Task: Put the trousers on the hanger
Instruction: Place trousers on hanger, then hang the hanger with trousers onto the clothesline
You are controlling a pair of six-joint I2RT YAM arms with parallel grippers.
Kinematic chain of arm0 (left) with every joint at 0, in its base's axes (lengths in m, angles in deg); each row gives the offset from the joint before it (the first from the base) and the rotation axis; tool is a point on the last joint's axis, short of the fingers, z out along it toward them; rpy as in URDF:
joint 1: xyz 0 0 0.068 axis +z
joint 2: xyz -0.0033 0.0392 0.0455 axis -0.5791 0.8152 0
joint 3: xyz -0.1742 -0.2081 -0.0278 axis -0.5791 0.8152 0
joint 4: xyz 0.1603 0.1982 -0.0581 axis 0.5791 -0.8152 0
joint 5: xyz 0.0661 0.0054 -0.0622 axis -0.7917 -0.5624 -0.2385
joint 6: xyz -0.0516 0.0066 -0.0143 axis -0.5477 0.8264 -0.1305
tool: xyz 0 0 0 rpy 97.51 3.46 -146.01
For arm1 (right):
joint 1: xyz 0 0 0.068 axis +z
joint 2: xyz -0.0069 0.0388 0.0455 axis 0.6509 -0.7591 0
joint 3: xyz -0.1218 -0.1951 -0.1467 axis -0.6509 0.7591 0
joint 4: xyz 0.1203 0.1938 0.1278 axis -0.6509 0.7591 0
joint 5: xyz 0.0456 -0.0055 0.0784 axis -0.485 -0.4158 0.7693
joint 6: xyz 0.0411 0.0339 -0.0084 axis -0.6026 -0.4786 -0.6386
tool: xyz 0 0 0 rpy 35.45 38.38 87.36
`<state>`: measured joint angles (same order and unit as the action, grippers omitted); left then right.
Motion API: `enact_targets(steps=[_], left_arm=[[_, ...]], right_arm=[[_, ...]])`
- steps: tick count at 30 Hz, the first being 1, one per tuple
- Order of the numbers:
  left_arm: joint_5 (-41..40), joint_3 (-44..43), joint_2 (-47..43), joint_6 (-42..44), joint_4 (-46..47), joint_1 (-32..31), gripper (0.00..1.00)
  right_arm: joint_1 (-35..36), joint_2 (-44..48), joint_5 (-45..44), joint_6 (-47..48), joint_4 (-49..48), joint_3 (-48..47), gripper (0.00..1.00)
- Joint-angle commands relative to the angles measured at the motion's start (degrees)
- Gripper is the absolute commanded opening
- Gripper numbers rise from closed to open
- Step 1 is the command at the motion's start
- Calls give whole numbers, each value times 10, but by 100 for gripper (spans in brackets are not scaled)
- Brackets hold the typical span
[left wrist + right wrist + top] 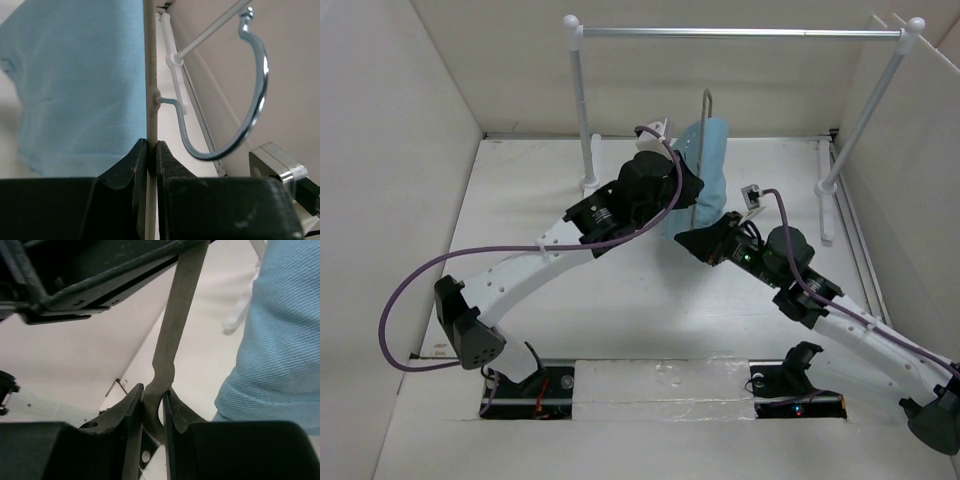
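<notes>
Steadying the hanger point(151, 75) under draped trousers point(712, 160), centre frame.
Clenched by left gripper point(149, 150), pinched by right gripper point(153, 397); next, probably keep level so cloth stays on.

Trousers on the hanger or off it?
On, apparently: the trousers hang beside the hanger, held up by the hanger in the left claw and right claw; the fold itself is hidden.

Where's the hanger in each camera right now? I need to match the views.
Top external: the hanger stands edge-on, just above centre.
Left wrist: hanger is the pale vertical bar at centre, clamped in the left gripper; hook at right.
Right wrist: hanger is the grey bar slanting up from the right gripper.
Shared landmark: the light blue trousers beside it.
</notes>
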<state>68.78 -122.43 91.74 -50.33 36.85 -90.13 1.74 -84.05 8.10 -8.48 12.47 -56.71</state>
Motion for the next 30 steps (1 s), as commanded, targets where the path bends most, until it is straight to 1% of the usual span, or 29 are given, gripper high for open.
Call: enact_targets(steps=[1,3,5,7,8,9,11,13,15,16,17,18,19,21,22,25,26,30], left_arm=[[59,-50,-50,11,66,-18,0],[70,-75,-38,20,48,-18,0],[85,-108,-29,35,36,-12,0],[93,-124,-27,44,33,-12,1],[98,-135,-27,52,35,-12,13],[100,-135,-27,52,35,-12,13],[103,-146,-27,63,34,-12,26],[108,-161,-27,71,34,-12,28],[109,-170,-30,75,31,-12,29],[108,-173,-30,78,30,-12,29],[104,-178,-33,83,26,-12,29],[104,-178,-33,83,26,-12,29],[104,-178,-37,84,25,-12,29],[99,-177,-42,89,22,-12,29],[97,-174,-49,89,19,-12,28],[85,-152,-67,92,15,-12,28],[75,-135,-72,92,15,-12,28],[76,-82,-103,84,15,8,28]], right_arm=[[-8,22,-81,9,-42,-47,0],[-8,29,-103,7,-49,-58,0],[-8,32,-105,8,-47,-77,0],[-27,27,-90,13,-34,-95,0],[-40,23,-80,23,-19,-119,0],[-46,23,-80,24,-19,-120,0],[-65,25,-69,19,-27,-127,0],[-102,23,-36,16,-40,-127,0],[-131,21,0,14,-53,-134,0],[-155,19,8,17,-52,-138,0],[-179,12,36,24,-50,-155,0],[-179,12,37,24,-50,-155,0],[-206,10,58,27,-54,-160,0],[-233,1,78,26,-66,-170,0],[-262,-2,101,25,-71,-175,0],[-299,-14,138,19,-89,-193,0],[-320,-17,145,19,-94,-198,0],[-365,-25,173,-1,-129,-212,0]])
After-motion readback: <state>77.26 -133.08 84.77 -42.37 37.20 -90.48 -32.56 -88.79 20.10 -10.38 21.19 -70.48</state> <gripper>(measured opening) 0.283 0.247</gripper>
